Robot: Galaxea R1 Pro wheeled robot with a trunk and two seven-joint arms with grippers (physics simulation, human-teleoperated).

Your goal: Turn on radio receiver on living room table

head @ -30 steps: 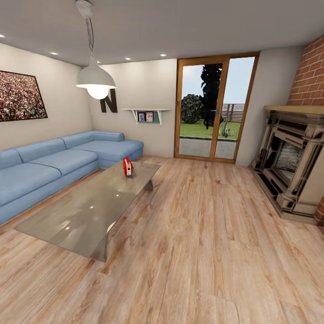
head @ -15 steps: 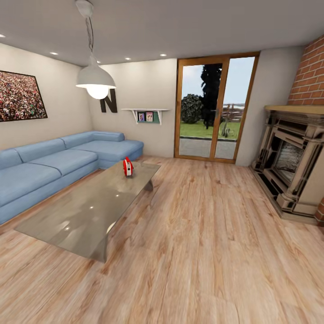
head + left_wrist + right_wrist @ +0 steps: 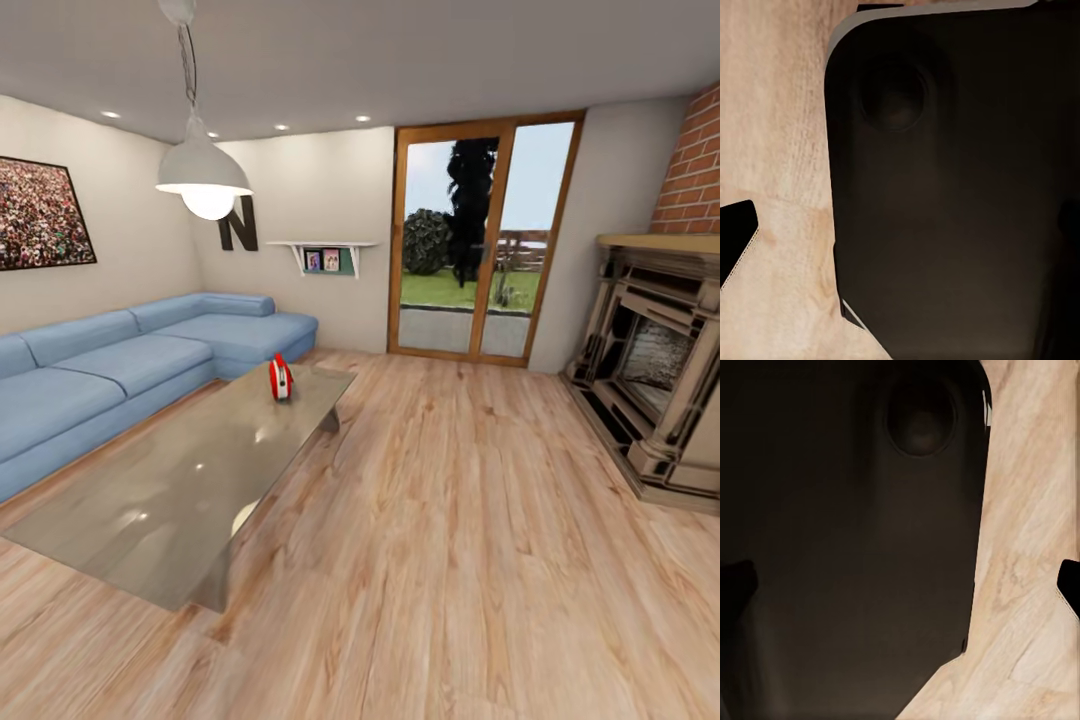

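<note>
Red against the grey gloss, the radio (image 3: 281, 378) stands upright near the far end of the coffee table (image 3: 150, 510), off to my left and well out of reach from where I am. I judge the task barely begun: I am in the living room, the radio is in plain sight, but nothing has touched it, and I can't make out from this far whether its dial is lit. What is left, as I see it, is nearly everything: roll across the wood floor (image 3: 480, 540) alongside the table's long edge, stop near the far end beside the radio, bring an arm out, and press its switch. The blue sofa (image 3: 110, 370) runs along the far side of the table, so the open floor on my side looks like the easier way in. The fireplace (image 3: 660, 370) stands well off to my right and the glass door (image 3: 470, 240) straight ahead, neither in the way. My wrist cameras look down past dark body panels to the planks below, and from them I cannot tell whether either hand is spread or closed; I see nothing held in either.
</note>
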